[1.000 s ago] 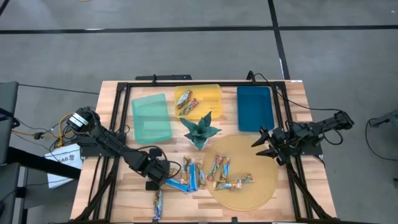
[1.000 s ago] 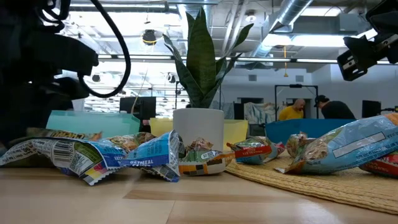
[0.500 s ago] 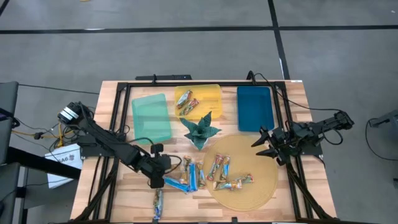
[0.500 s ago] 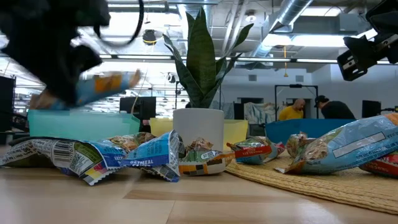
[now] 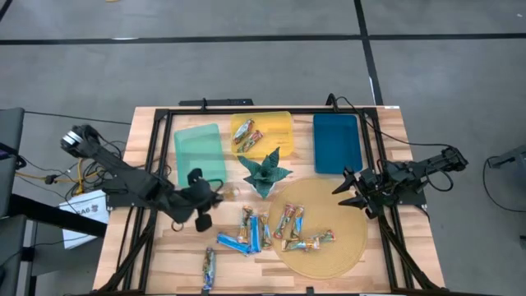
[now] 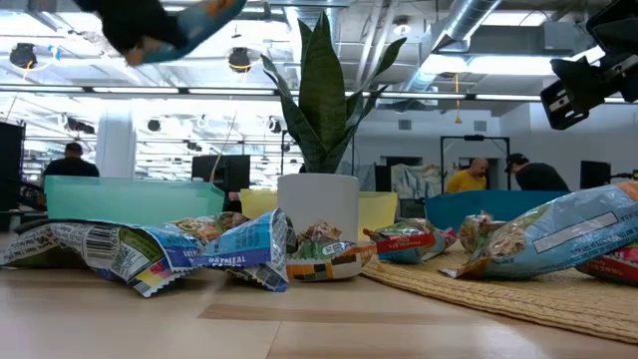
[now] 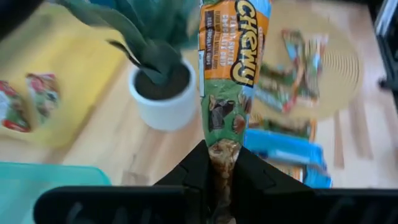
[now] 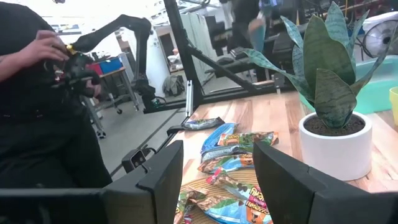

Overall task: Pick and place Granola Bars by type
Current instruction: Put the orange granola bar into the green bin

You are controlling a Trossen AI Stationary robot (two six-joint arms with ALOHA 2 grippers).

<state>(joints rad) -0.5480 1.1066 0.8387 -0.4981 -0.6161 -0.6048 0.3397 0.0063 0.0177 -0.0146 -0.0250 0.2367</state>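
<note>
A Chewy granola bar [image 7: 227, 74] was held clamped in the left gripper's [image 5: 215, 193] jaws beside the teal tray [image 5: 200, 154], to be released low over its matching tray; right gripper [image 5: 348, 189] parked, jaws open.

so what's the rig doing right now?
Sorting wrapped granola bars by type. The left gripper is shut on an orange-and-blue wrapped granola bar, held in the air between the light green tray and the potted green plant. The yellow tray already holds a couple of bars. More bars lie on the round woven mat and on the wooden table. The right gripper waits open at the mat's right edge; the dark blue tray looks empty.
</note>
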